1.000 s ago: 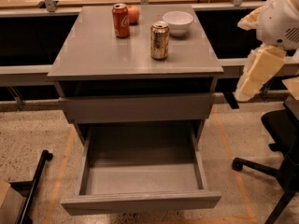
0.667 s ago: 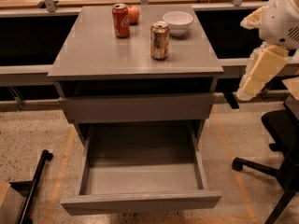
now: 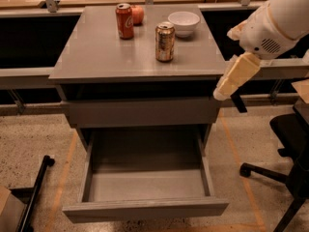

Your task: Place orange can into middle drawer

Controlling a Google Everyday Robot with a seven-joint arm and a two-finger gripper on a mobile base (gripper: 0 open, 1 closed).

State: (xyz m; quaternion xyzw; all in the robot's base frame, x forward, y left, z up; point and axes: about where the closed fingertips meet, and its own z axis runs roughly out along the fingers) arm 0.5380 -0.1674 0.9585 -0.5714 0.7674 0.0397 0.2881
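Observation:
The orange can stands upright on the grey cabinet top, right of centre, in front of a white bowl. The middle drawer is pulled out wide below, and its deep grey box holds nothing. My gripper hangs at the end of the white and cream arm, beside the cabinet's right edge. It is to the right of and below the can, apart from it, and holds nothing that I can see.
A red cola can and a reddish apple stand at the back of the top. A white bowl sits behind the orange can. A closed drawer front lies above the open one. A black office chair stands at the right.
The arm and gripper have moved left and a little down, from out at the right to the cabinet's right edge. The cans, bowl and drawer have not moved.

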